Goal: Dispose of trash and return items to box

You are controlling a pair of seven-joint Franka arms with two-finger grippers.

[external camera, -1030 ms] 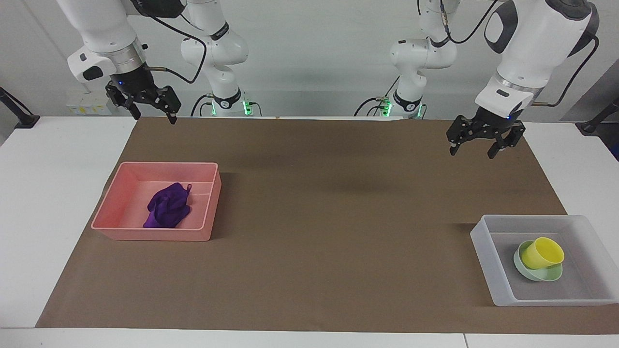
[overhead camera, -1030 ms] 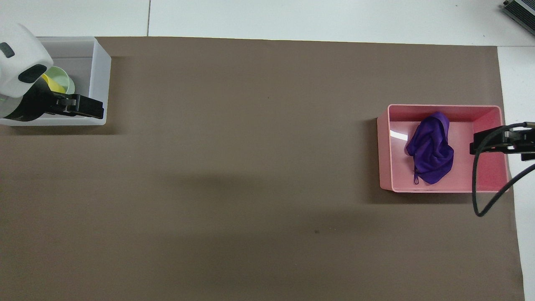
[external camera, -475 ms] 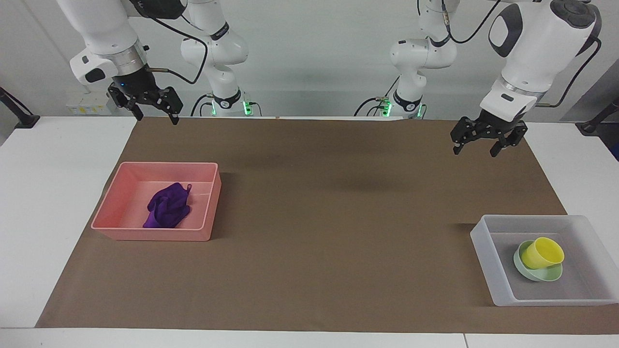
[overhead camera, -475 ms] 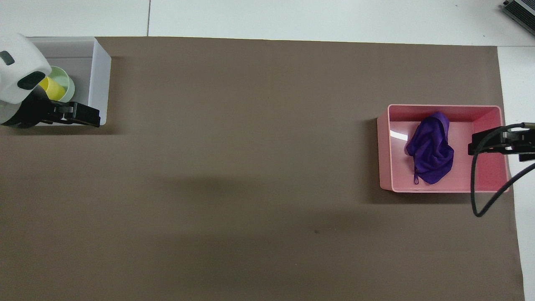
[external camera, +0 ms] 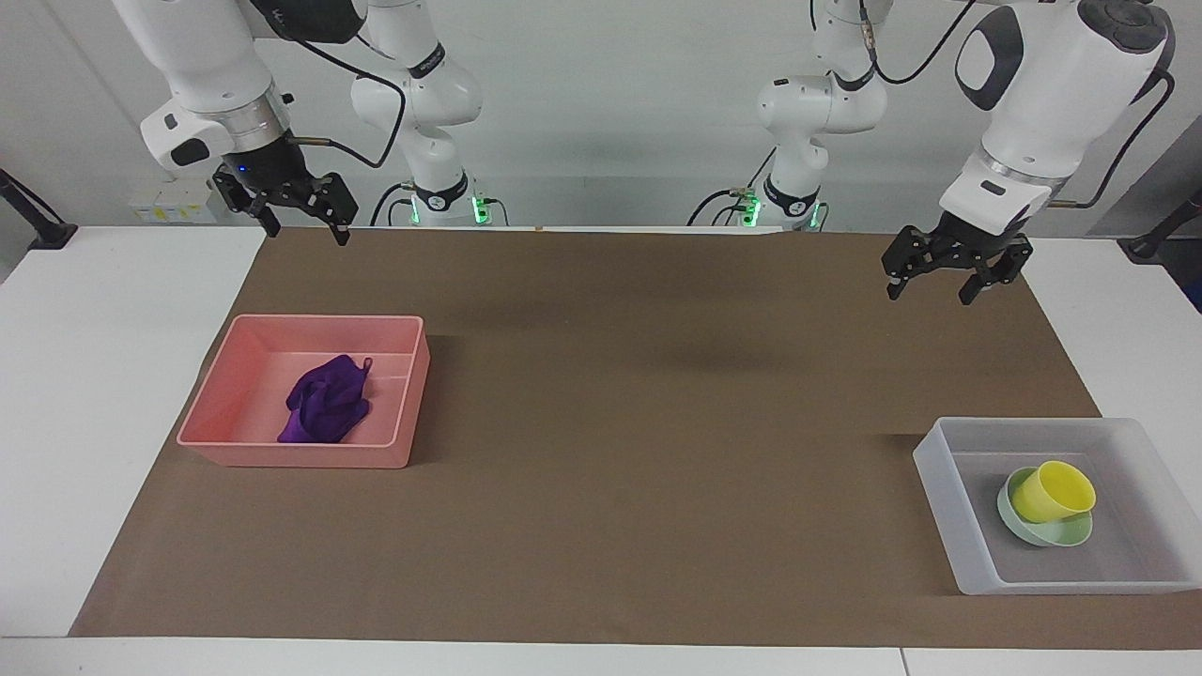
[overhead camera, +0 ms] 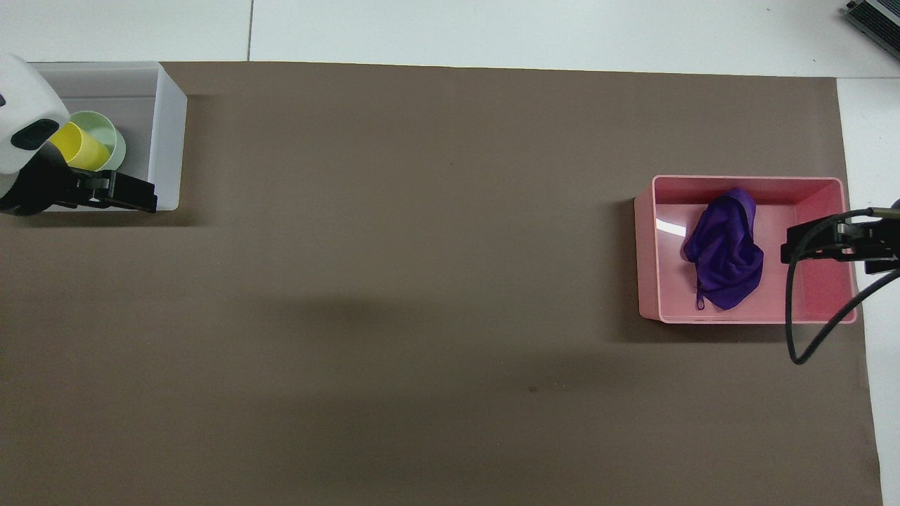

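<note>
The purple cloth (external camera: 324,404) lies bunched in the pink bin (external camera: 300,456); both also show in the overhead view, the cloth (overhead camera: 724,253) in the bin (overhead camera: 645,246). The yellow cup (external camera: 1056,490) lies tilted in the mint-green bowl (external camera: 1056,537), inside the translucent box (external camera: 944,498). The overhead view shows the cup (overhead camera: 84,146), the bowl (overhead camera: 116,137) and the box (overhead camera: 169,133). My left gripper (external camera: 930,293) (overhead camera: 119,197) hangs open and empty, over the mat beside the box. My right gripper (external camera: 302,233) (overhead camera: 819,242) hangs open and empty, high over the mat's edge beside the pink bin.
A brown mat (external camera: 657,422) covers most of the white table (external camera: 94,376). The pink bin stands toward the right arm's end, the translucent box toward the left arm's end and farther from the robots.
My left gripper has drawn back from the box toward the robots, uncovering the cup and bowl in the overhead view. My right gripper has shifted only slightly.
</note>
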